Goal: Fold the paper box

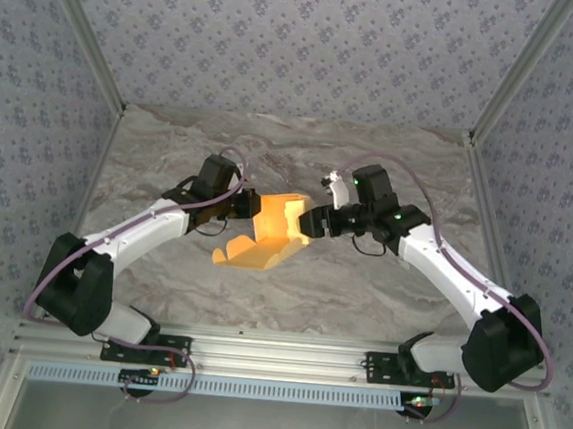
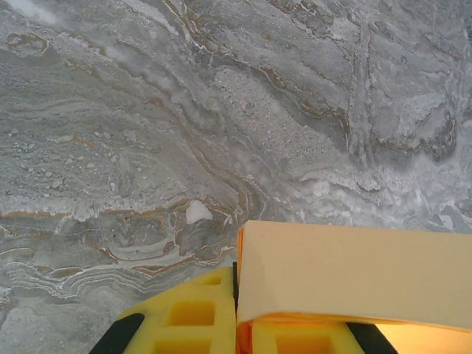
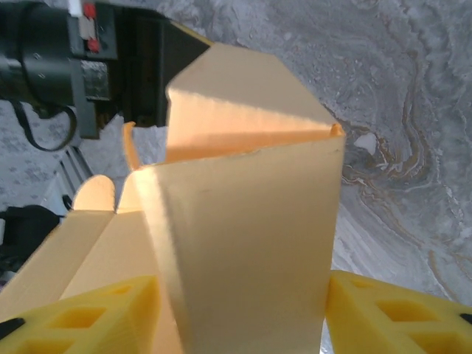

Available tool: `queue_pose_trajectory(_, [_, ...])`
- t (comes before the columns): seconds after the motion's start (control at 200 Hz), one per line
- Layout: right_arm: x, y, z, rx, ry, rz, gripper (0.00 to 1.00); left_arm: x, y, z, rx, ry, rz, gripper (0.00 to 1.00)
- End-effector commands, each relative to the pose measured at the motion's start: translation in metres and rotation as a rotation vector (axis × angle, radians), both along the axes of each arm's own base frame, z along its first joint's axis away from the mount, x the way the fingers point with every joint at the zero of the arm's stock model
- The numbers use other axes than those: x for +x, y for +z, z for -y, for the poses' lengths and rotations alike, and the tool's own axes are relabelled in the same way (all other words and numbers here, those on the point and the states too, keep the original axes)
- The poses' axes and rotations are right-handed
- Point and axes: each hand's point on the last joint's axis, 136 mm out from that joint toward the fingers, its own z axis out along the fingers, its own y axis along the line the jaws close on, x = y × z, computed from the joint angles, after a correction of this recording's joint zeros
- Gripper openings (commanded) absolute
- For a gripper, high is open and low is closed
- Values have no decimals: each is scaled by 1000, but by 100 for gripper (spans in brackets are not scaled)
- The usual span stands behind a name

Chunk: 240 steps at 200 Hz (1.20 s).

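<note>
The left claw [image 1: 239, 212] is pressed together on an edge of the box [image 1: 271, 231], steadying it above the middle of the surface [image 1: 360, 291]. A raised panel [image 3: 243, 243] is straddled by the right claw [image 1: 314, 222], presumably for folding; it is not yet pinched.

The paper box [image 1: 270, 235] is over the middle of the tabletop [image 1: 292, 155], between the two hands. The left hand [image 1: 247, 215] is at its left side, pinching its edge. The right hand [image 1: 315, 222] is at its right side, with the box between its fingers [image 3: 96, 310]. The box's flaps reach toward the near side.
</note>
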Motion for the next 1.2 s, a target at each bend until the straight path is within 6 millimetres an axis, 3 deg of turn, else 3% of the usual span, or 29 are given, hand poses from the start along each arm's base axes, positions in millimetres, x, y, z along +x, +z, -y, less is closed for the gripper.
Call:
queue_pose_trajectory(0.0, [11,9,-9,-36,-12,83,57,2,14,3,-6,-4,61,0])
queue_pose_trajectory(0.15, [21,1,-17,-135,-51,166,55,6,10,-4,42,36,81,1])
queue_pose_trajectory(0.255, [37,-10,-11,-221,-132,214,47,10,10,-14,76,107,94,1])
queue_pose_trajectory(0.45, [65,-28,0,-299,-272,245,49,21,11,-38,173,247,185,1])
queue_pose_trajectory(0.6, [84,-41,-1,-330,-349,263,47,28,5,-42,211,293,222,1])
queue_pose_trajectory(0.839, [109,-62,-19,-346,-423,319,39,35,-7,-48,334,369,291,1])
queue_pose_trajectory(1.009, [123,-85,-33,-370,-426,365,24,39,-11,-55,319,454,305,2])
queue_pose_trajectory(1.194, [133,-101,-40,-349,-428,412,13,39,-6,-54,289,456,327,12])
